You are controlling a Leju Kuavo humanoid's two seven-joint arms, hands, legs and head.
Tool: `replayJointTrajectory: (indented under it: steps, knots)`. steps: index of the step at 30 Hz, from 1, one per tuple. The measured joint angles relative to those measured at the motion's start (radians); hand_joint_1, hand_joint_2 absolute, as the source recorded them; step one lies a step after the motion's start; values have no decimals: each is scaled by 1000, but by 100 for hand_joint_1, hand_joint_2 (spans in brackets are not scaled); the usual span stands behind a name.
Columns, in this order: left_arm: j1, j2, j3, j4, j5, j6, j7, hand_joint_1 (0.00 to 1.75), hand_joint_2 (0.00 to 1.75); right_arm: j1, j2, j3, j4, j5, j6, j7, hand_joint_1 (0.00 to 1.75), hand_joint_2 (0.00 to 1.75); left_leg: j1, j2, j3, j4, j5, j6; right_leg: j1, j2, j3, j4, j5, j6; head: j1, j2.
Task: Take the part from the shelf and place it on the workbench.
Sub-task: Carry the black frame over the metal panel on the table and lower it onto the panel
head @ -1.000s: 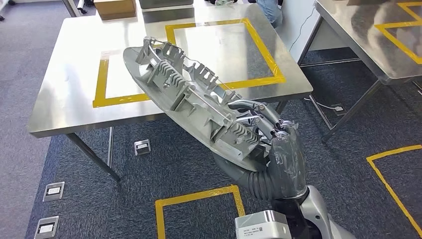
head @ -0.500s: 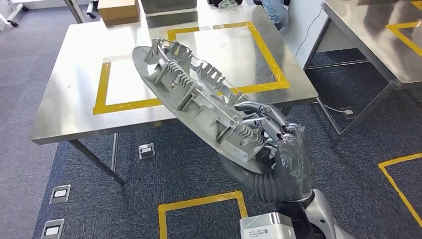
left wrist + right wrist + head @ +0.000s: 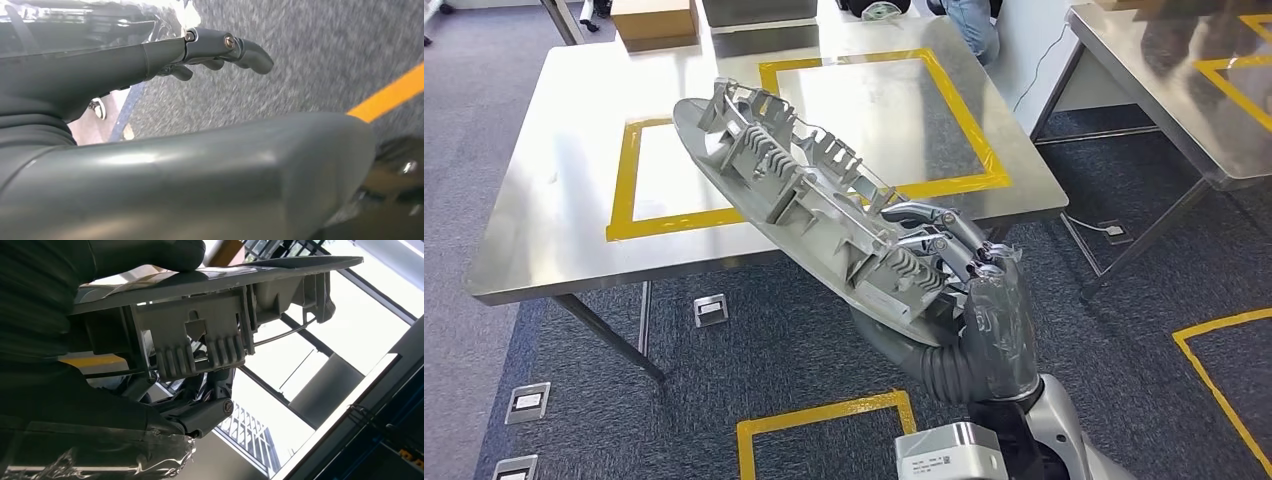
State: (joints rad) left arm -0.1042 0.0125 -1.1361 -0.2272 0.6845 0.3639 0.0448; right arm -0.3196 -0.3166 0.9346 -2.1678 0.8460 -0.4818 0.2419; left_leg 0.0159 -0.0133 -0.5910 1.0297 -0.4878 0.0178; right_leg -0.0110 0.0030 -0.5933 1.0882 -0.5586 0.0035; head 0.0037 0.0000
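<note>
Holding the part (image 3: 804,205), a long grey plastic piece with ribs and clips, in the right hand (image 3: 954,265). Fingers (image 3: 924,215) wrapped over one end of it, thumb under, tight grip. In the right wrist view (image 3: 205,330), pinched the same way between thumb and fingers. Far end of the part hanging in the air above the workbench (image 3: 544,210), near end sticking out past the front edge of the workbench, over the carpet. Tilted, not touching the workbench top yet.

Left hand (image 3: 220,50) down low, over carpet, holding nothing, fingers a little curled; hard to say if spread or closed.

Compared with half a second ago: whole picture shifted, so mostly the camera and body moving. Workbench now a bit lower and bigger in the head view. Part sitting a little more to the left, over the yellow tape square (image 3: 629,180) on the workbench. Grip the same as before.

Meaning for the job: carrying step nearly over, setting down likely next. Still needs lowering flat onto the workbench, then letting go.
</note>
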Motion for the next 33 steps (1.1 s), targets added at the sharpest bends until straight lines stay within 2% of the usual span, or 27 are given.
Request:
replayJointTrajectory:
  steps: [2,3,4,5,7,8,9,11,14,15,16,18,19,20,21,22,23,24,25,27,29,30,31,33]
  knots:
    - [-2,0,0,0,0,1,0,0,175,0,0,0,0,0,0,0,175,175,-1,0,6,-1,-6,8,-2,0,-73,130,-46,4,9,0]
    - [-1,0,0,0,0,1,0,0,175,0,0,0,1,0,0,0,175,175,-2,0,11,-1,-10,10,-2,0,-111,188,-58,5,13,0]
    - [0,0,0,0,0,0,0,0,175,1,0,0,1,0,0,0,175,175,-2,0,17,-1,-15,11,-2,0,-136,217,-51,5,16,0]
    - [2,0,0,0,0,0,0,0,175,1,0,0,1,0,0,0,175,175,-3,-1,25,-1,-21,10,-2,0,-143,208,-22,3,19,0]
    - [1,0,0,0,2,0,0,0,175,2,0,0,1,0,0,0,175,175,-3,-3,45,-1,-35,6,0,0,-109,95,70,-6,25,0]
    - [0,-1,0,0,3,0,0,0,175,1,0,0,2,0,0,0,175,175,-5,-4,53,0,-43,2,3,0,-86,36,103,-11,28,0]
    - [-1,-1,0,0,4,0,0,0,175,0,0,0,2,0,0,0,175,175,-6,-4,58,0,-48,-4,5,0,-66,-9,117,-15,30,0]
    - [-2,-2,0,0,5,0,0,0,175,0,0,-1,2,0,-1,0,175,175,-7,-3,60,-3,-54,-15,10,2,-50,-40,104,-21,31,0]
    - [-4,-1,0,0,6,0,0,0,175,1,0,-1,2,0,-2,1,175,175,-7,0,61,6,-71,-33,3,3,-33,-61,92,-34,26,0]
    - [-5,-1,0,0,6,0,0,0,175,1,0,-1,2,0,-2,1,175,175,-7,0,49,36,-87,-38,0,1,-25,-67,90,-38,21,0]
    - [-6,-1,0,0,6,0,0,0,175,0,0,0,2,0,-2,1,175,175,-5,1,23,89,-110,-42,-2,-1,-17,-70,87,-42,15,0]
    - [-4,-1,0,0,7,0,0,0,175,1,0,0,2,0,-2,1,175,175,-3,1,-49,217,-150,-48,-2,-2,-6,-70,77,-47,4,0]
    - [-2,-1,0,0,7,0,0,0,175,1,0,0,3,0,-2,1,175,175,-2,1,-77,257,-149,-50,-2,-1,1,-69,71,-47,1,0]
    - [-1,0,0,0,7,0,0,0,175,1,0,0,3,0,-2,1,175,175,-2,1,-90,261,-127,-50,-2,0,10,-69,65,-46,-1,0]
    - [0,0,0,0,8,0,0,0,175,1,0,0,3,0,-2,1,175,175,-2,1,-85,225,-86,-50,-2,2,20,-68,57,-44,-3,0]
    - [0,1,0,0,8,1,0,0,175,1,0,1,3,0,-2,1,175,175,-2,2,-67,165,-37,-47,-2,2,32,-67,49,-41,-6,0]
    - [0,2,0,0,9,1,0,0,175,1,0,1,3,0,-2,1,175,175,-4,2,-48,111,-1,-44,-1,3,42,-67,41,-37,-8,0]
    - [-1,2,0,0,9,1,0,0,175,1,0,0,3,0,-2,1,175,175,-6,2,-27,65,19,-40,0,4,48,-66,35,-32,-10,0]
    - [-2,3,0,0,9,1,0,0,175,0,0,0,3,0,-2,1,175,175,-8,1,-13,36,19,-34,1,4,50,-65,31,-27,-11,0]
    - [-2,3,0,0,9,1,0,0,175,-1,0,0,3,0,-2,1,175,175,-10,1,-2,17,2,-22,2,4,45,-67,30,-16,-10,0]
    - [-1,3,0,0,10,1,0,0,175,0,0,0,2,0,-3,1,175,175,-5,0,1,6,-3,-10,2,2,37,-56,21,-6,-6,0]
    - [-1,3,0,0,10,1,0,0,175,0,0,0,2,0,-3,1,175,175,-2,0,5,1,-3,-5,1,2,23,-28,7,-1,-2,0]
    - [-2,3,0,0,10,1,0,0,175,0,0,0,2,0,-3,1,175,175,-1,0,8,-2,-5,0,0,1,-5,23,-14,3,2,0]
    - [-3,3,0,0,9,0,0,0,175,0,0,0,2,0,-3,1,175,175,-1,0,14,-2,-12,7,-2,1,-87,160,-58,9,10,0]
